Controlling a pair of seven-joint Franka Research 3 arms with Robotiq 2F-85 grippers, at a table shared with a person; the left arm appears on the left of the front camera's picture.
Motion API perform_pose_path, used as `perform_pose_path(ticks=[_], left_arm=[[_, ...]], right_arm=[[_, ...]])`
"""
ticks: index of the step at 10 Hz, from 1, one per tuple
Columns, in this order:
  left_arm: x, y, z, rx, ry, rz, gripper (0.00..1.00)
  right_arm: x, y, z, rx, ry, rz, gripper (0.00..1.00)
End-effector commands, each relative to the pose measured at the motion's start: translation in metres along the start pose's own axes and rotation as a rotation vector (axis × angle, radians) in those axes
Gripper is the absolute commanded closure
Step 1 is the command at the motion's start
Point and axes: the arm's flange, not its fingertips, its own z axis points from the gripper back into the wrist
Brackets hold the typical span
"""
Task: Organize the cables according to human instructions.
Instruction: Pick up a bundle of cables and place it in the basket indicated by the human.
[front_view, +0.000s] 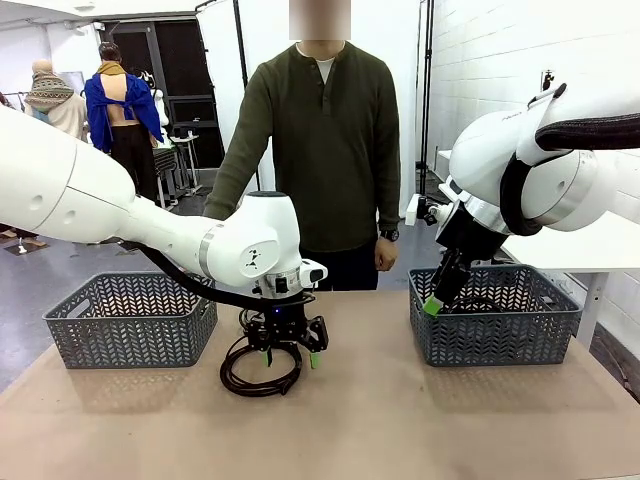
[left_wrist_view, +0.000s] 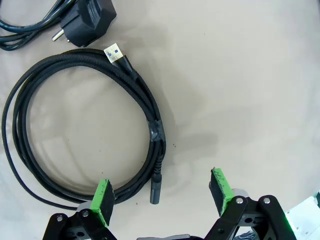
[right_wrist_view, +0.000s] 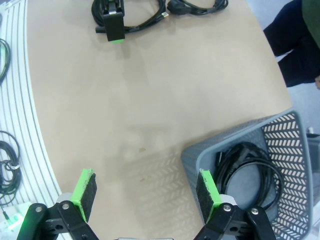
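Pick-up step, looks like: left gripper (left_wrist_view: 161, 186), fingers spread wide, over coiled black braided cable (left_wrist_view: 150, 107) mid-frame. Next up: lower, straddle taped strands, pinch. Same spread on right gripper (right_wrist_view: 146, 190).

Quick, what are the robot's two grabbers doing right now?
Left gripper: open over a coiled cable, holding nothing.
Right gripper: open, empty, by the basket.

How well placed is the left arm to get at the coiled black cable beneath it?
Probably yes. The left arm holds its jaws open just above the coiled cable, one green pad over its rim, and nothing lies between them.
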Motion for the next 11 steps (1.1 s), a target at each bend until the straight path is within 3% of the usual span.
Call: perform_pose_path(ticks=[1,11], left_arm=[[0.006,-0.003,-0.002,0.025,-0.002,0.043,0.0],[0.021,0.001,-0.025,0.024,-0.038,0.096,0.0]], right_arm=[[0.003,-0.003,0.0,-0.001,0.013,0.0,0.0],[0.003,-0.003,0.0,-0.001,0.013,0.0,0.0]])
